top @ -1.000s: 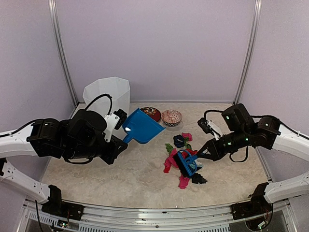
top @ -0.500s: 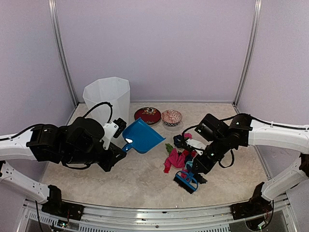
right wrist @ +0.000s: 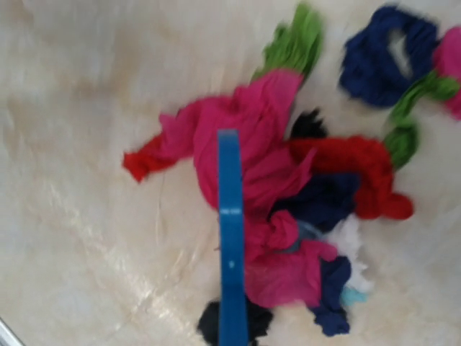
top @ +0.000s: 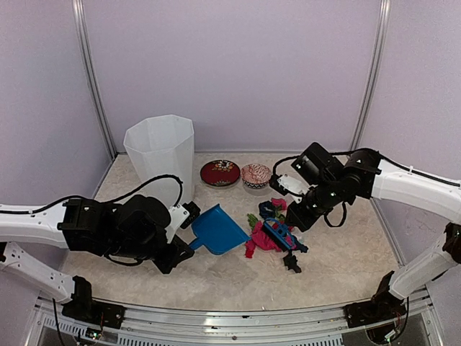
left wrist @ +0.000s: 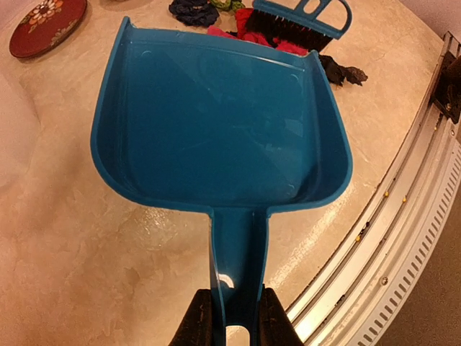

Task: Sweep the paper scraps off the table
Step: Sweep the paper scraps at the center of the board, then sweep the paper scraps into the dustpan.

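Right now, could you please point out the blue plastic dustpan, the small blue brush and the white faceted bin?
Blue plastic dustpan (left wrist: 220,122): left wrist view, pan floor.
Small blue brush (top: 277,234): top view, blue back.
White faceted bin (top: 160,148): top view, front wall.

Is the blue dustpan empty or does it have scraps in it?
Empty: the dustpan shows a bare blue inside; the paper scraps lie beyond its lip.

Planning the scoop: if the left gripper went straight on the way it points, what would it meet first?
Probably the red and pink crumpled paper scraps at the lip of the blue plastic dustpan that the left gripper holds, blue hand brush just beyond; depth unclear.
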### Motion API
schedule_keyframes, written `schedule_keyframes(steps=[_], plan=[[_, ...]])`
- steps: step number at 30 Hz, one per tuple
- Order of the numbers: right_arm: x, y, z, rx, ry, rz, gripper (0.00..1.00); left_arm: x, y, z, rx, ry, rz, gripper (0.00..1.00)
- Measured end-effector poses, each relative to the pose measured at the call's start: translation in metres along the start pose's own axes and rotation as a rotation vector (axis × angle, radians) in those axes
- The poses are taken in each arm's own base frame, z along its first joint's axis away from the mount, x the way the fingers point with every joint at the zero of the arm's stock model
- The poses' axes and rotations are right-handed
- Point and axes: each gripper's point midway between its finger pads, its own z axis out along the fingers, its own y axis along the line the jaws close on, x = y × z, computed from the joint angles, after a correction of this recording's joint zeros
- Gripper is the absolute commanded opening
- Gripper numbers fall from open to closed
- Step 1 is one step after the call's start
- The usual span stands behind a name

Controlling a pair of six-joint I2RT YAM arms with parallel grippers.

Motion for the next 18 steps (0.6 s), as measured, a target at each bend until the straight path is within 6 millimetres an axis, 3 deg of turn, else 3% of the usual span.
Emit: schedule_keyframes(steps=[9,18], plan=[[-0.018,-0.032,-0.038,0.12,-0.106,0.085,0.0,0.03,-0.02,0.029,0.065,0.137,0.04,0.0],[-0.011,-0.075,-0.05,0.305,-0.123,0.183,0.0,0.049,-0.032,0.045,0.114,0.226,0.048,0.0]])
